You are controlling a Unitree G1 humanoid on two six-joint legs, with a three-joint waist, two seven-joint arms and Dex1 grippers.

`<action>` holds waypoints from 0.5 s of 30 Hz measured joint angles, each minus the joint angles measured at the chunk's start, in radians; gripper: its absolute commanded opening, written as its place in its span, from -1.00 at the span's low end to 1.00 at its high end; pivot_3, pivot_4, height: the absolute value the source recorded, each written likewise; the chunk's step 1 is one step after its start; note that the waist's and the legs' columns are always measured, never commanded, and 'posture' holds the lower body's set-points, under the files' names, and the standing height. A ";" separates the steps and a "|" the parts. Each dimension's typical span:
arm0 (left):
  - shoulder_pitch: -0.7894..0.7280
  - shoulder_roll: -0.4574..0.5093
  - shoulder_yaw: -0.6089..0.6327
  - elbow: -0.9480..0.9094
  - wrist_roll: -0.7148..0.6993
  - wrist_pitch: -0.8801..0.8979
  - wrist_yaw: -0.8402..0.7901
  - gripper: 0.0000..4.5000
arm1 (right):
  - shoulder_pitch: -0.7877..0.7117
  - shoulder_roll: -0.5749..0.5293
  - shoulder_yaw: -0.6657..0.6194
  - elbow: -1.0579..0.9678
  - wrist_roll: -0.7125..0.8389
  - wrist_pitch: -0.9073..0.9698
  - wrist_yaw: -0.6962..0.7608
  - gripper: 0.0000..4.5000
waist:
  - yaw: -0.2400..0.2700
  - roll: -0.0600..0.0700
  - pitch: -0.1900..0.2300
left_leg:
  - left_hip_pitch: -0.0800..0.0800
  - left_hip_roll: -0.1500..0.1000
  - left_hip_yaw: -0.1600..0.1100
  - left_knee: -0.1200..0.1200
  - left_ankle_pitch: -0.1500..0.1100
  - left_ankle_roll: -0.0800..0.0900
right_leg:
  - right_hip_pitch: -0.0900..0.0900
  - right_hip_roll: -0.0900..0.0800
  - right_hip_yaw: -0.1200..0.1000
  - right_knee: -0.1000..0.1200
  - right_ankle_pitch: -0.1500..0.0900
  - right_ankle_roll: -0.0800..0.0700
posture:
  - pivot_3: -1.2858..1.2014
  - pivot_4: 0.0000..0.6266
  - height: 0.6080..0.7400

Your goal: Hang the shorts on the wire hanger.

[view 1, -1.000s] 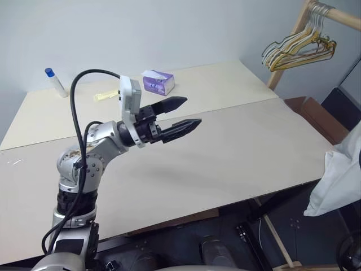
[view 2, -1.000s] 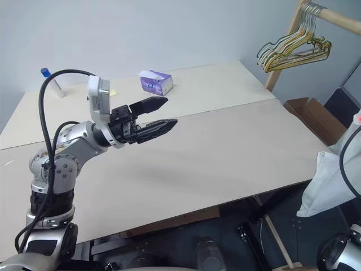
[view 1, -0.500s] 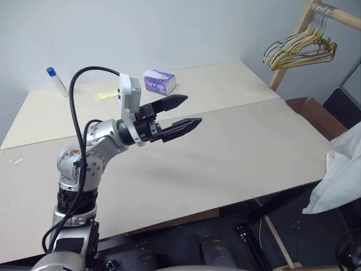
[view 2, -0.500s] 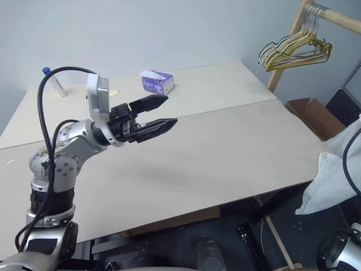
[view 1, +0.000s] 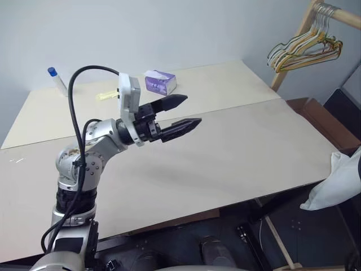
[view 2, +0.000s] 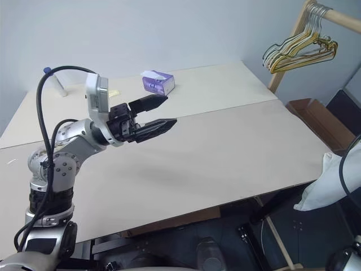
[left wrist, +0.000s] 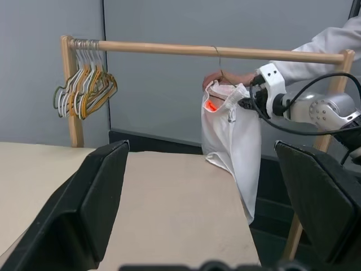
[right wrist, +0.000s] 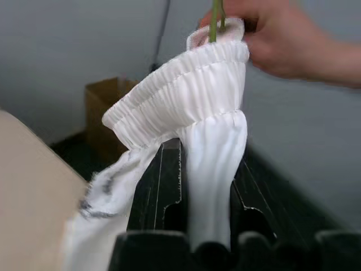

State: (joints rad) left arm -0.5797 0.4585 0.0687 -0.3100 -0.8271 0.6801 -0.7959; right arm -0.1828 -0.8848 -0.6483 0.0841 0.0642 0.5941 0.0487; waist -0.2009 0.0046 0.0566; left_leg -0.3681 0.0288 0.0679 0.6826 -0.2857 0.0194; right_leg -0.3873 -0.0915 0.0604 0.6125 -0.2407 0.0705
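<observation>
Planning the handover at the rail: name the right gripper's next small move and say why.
Probably open the right gripper and ease it away. The shorts' waistband seems looped over the wire hanger, whose hook looks to sit on the wooden rail. A person's hand steadies it, so the grip seems unneeded.

This looks like a robot test room or lab: bare grey walls, two plain beige desk tops pushed together, a simple wooden clothes rail with a bunch of yellowish wire hangers, an open cardboard box on the floor, and a purple tissue box.
</observation>
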 measured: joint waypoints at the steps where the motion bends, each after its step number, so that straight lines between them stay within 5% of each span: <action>1: 0.000 0.001 0.001 0.000 0.000 0.000 0.000 1.00 | 0.018 0.003 0.006 -0.009 -0.024 -0.034 -0.010 -0.46 | -0.001 -0.001 -0.001 | 0.000 0.000 0.000 0.000 0.000 0.000 | 0.000 0.000 0.000 0.000 0.000 0.000 | -0.11 -1.00 1.00; 8: -0.005 -0.010 -0.006 0.006 0.000 0.000 -0.003 1.00 | 0.152 0.129 0.063 -0.062 -0.266 -0.364 -0.272 -0.46 | -0.006 -0.001 -0.005 | 0.000 0.000 0.001 0.000 0.000 0.000 | 0.000 0.001 0.002 0.002 0.000 0.000 | -0.13 -1.00 1.00; 15: -0.060 -0.007 -0.012 0.054 0.001 0.000 -0.038 1.00 | 0.183 0.167 0.068 -0.090 -0.400 -0.463 -0.414 -0.46 | -0.009 -0.003 -0.014 | 0.000 -0.001 0.001 0.001 0.001 0.001 | 0.000 0.001 0.004 0.000 0.000 0.001 | -0.14 -1.00 1.00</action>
State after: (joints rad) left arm -0.6397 0.4510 0.0564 -0.2563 -0.8263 0.6801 -0.8336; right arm -0.0001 -0.7181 -0.5799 -0.0058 -0.3357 0.1307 -0.3654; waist -0.2102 0.0018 0.0430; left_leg -0.3677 0.0279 0.0685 0.6832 -0.2846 0.0208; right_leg -0.3871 -0.0903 0.0649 0.6129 -0.2403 0.0710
